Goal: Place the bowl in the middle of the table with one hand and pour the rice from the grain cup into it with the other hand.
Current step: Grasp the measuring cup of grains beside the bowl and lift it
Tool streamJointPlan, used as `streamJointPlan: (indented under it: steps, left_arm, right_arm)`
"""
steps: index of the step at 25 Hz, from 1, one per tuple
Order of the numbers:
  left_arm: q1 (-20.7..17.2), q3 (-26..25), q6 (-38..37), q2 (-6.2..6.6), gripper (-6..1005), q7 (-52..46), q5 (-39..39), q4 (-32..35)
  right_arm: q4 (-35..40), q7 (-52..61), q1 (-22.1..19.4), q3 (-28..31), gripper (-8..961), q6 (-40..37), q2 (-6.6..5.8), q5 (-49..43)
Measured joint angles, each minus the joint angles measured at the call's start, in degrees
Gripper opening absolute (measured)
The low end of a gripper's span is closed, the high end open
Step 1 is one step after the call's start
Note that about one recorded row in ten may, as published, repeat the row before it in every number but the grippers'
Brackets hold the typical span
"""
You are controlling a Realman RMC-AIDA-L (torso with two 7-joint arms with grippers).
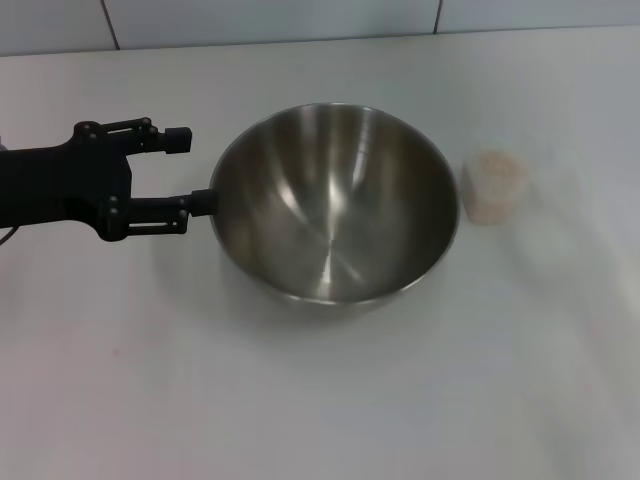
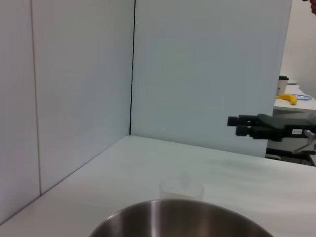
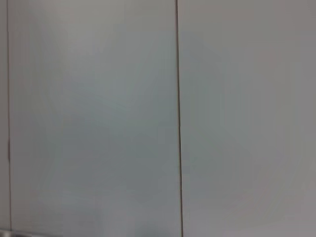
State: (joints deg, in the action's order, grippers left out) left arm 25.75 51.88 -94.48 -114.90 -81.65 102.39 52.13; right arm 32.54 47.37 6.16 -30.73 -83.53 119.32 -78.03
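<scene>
The bowl [image 1: 335,205] sat mid-desk [image 1: 300,400], the left gripper [image 1: 190,172] released beside its rim; the cup [image 1: 495,186] held unpoured rice [image 1: 496,170].

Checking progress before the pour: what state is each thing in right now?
bowl: upright on the table, empty, no rice in it.
grain cup: upright on the table, right of the bowl, apart from it, partly filled.
rice: all in the cup, unpoured.
left gripper: open, lower finger at the bowl's left rim.
right gripper: off the table, away from the cup.
</scene>
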Motion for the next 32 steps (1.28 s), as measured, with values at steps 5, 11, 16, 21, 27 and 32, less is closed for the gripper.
streamJointPlan:
  steps: [5, 11, 16, 21, 27, 32]
  left_arm:
    - [0.0, 0.1, -0.1, 0.00, 798, 0.0, 0.0, 0.2]
    - [0.0, 0.1, -0.1, -0.06, 798, 0.0, 0.0, 0.3]
    - [0.0, 0.1, -0.1, -0.06, 798, 0.0, 0.0, 0.4]
    - [0.0, -0.4, -0.1, -0.06, 798, 0.0, 0.0, 0.2]
    - [-0.3, -0.4, -0.1, -0.10, 798, 0.5, 0.0, 0.1]
    - [-0.4, -0.4, 0.0, -0.22, 798, 0.6, 0.0, 0.0]
  right_arm:
    - [-1.7, -1.5, 2.2, -0.9, 668, 2.9, 0.01, -1.0]
    - [-3.8, -3.3, 4.2, -1.4, 669, 6.1, 0.02, -1.6]
    - [-5.7, -4.7, 5.6, -1.5, 668, 8.8, 0.00, -2.3]
    - [-6.8, -4.7, 7.0, -1.9, 668, 11.4, 0.04, -4.0]
    - [-8.6, -5.9, 9.5, -4.3, 669, 15.4, -0.01, -4.1]
    - [-9.6, -6.1, 10.6, -5.1, 669, 17.1, -0.04, -4.1]
